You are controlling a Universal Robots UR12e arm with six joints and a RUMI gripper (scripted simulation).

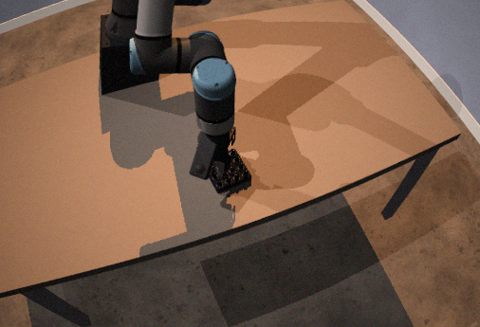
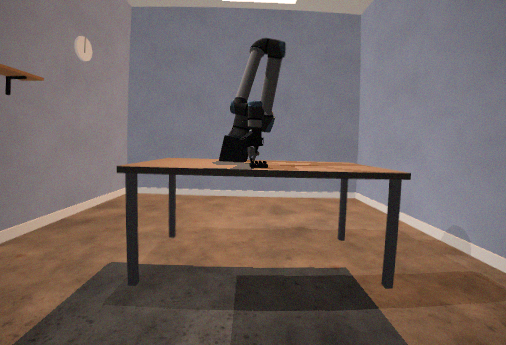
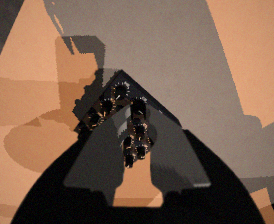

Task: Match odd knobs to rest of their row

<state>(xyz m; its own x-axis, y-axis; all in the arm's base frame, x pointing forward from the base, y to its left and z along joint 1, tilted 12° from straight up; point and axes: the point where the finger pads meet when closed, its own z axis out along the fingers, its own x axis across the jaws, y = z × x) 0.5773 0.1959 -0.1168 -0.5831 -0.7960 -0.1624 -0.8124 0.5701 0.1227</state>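
The knob box [image 1: 230, 172] is a small black box with several dark knobs, lying near the table's front edge. It also shows in the wrist view [image 3: 123, 117] and, very small, in the exterior view [image 2: 258, 164]. My gripper [image 3: 138, 105] is straight above the box, fingers down on it. It is shut on one knob [image 3: 131, 157] at the near side of the box. The two grey fingers hide part of the box and the knobs beside the held one. The marks that the knobs point at are too small to read.
The arm's black base [image 1: 116, 57] stands at the back left of the brown table. The table's front edge [image 1: 294, 206] runs just in front of the box. A wall shelf [image 2: 17, 76] and a clock [image 2: 83, 48] are far off.
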